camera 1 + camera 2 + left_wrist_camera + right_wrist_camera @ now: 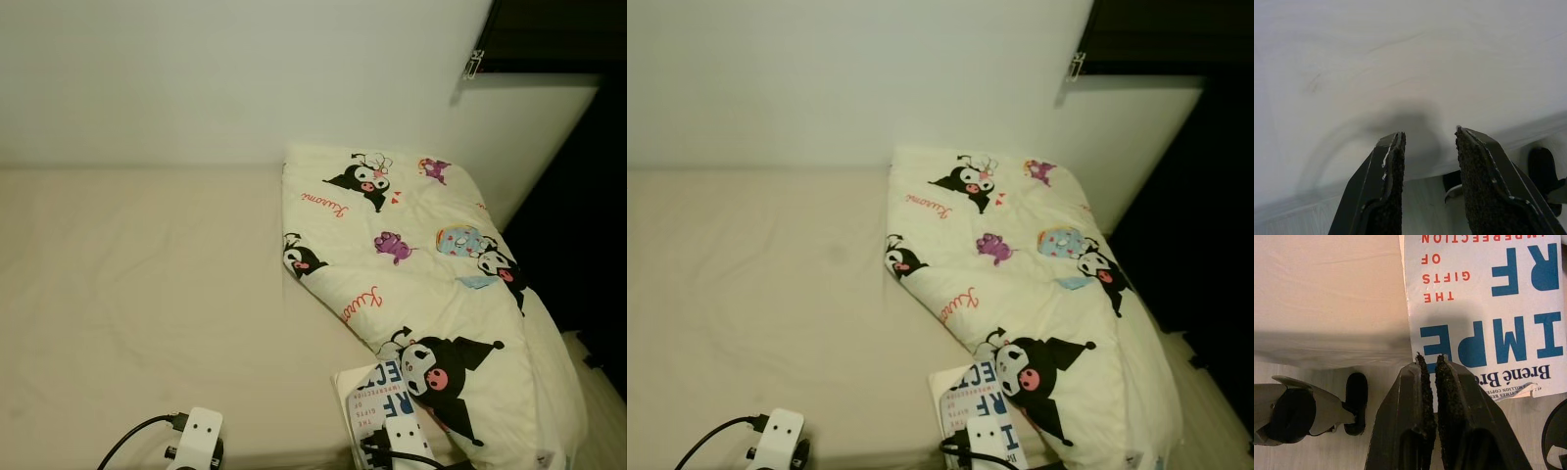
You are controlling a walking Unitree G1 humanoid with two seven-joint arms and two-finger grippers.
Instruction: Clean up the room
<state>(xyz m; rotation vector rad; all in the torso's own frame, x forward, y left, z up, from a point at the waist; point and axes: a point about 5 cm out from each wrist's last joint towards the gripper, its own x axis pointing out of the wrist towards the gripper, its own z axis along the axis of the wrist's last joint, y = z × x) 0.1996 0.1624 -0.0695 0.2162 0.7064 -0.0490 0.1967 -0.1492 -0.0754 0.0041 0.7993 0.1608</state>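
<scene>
Book to be cleared away, white-covered with blue and red lettering. Lies at the near edge of the bed, far corner tucked under the quilt.

Largest first: bed, covered in a plain cream sheet, bare apart from the bedding on the robot's right. No obstacle on that side, so room to drag toward the open sheet if needed.

Next, quilt, cream with cartoon prints, bunched along the right side and draped over the book's far corner. Judged the main snag: expect drag from the fabric. Better to slide the book out toward the near edge, low and level, before lifting, not to yank straight up and haul the quilt along.

Then the book itself: thin and flat, likely to flex or pivot when held by one edge only. Best lifted slowly, cover kept level, no swinging.

Right gripper: fingers clenched nearly together at the book's near edge, hovering above the cover there. No bite yet by the look of it, so make the pinch firm and check for slipping.

Left gripper: fingers spread apart, grasping nothing, poised over the sheet at the bed's edge. Free to support the book's underside once clear.
</scene>
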